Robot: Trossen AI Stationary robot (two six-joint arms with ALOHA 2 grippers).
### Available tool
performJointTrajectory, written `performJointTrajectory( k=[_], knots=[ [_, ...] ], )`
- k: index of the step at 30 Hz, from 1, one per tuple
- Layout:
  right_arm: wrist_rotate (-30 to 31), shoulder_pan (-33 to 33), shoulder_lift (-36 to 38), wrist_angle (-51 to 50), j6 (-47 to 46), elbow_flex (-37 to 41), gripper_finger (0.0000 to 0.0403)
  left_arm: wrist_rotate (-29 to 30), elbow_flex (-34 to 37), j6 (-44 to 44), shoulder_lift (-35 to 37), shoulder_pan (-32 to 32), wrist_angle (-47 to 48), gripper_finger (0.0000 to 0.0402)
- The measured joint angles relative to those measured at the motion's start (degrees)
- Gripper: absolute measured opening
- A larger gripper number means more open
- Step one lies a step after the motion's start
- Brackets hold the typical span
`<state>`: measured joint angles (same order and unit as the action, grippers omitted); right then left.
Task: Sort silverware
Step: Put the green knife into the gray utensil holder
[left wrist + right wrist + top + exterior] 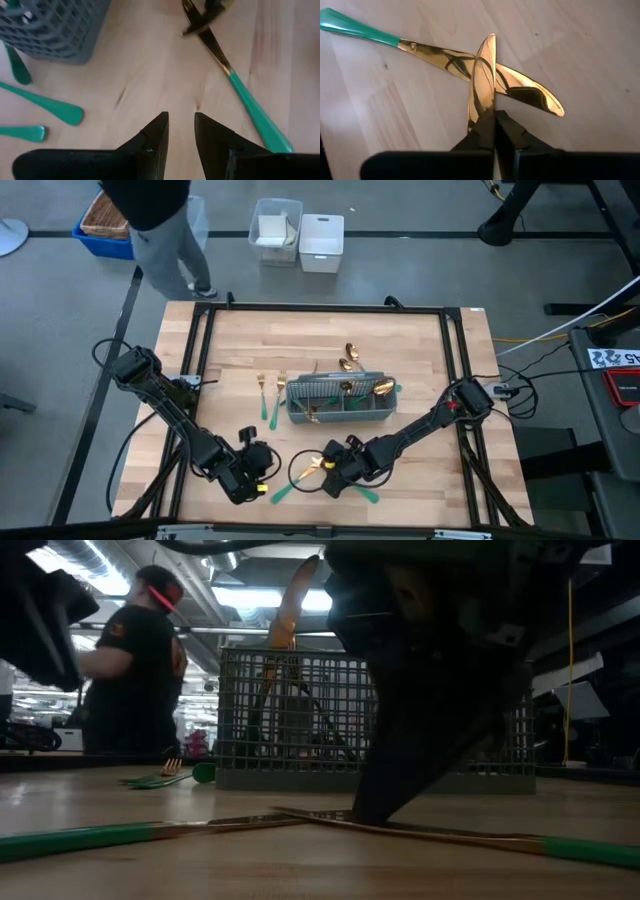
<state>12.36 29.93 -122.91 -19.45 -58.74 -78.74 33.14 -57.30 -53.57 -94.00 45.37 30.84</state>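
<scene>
text on the white label on the red box (618, 358), right edge of high view: printed characters, unreadable
other readable text: none

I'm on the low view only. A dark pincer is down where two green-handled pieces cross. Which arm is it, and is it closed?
Observer: It's the right pincer, shut on the gold blade of the top knife.
Operator: And the piece underneath?
Observer: The bottom knife lies flat on the table, crossing under the gripped blade, outside the grip.
Operator: Where's the other arm?
Observer: The left pincer is open over bare wood beside the right one, holding nothing.
</scene>
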Motion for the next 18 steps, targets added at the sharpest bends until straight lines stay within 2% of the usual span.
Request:
performJointTrajectory(
  k=[6, 12, 18],
  knots=[
    [-0.03, -0.11, -0.02, 0.34, 0.00, 0.02, 0.0005, 0.69, 0.11, 3.12, 0.00, -2.44, -3.23, 0.0085],
    [-0.04, -0.04, 0.17, 3.77, 0.04, 0.08, 0.0010, 0.66, 4.00, 8.20, -0.13, -5.75, -20.01, 0.0085],
    [-0.45, -0.02, 2.67, 3.03, 0.20, 0.30, 0.0010, -1.64, 5.97, 12.13, -0.28, -7.90, -26.32, 0.0085]
  ],
)
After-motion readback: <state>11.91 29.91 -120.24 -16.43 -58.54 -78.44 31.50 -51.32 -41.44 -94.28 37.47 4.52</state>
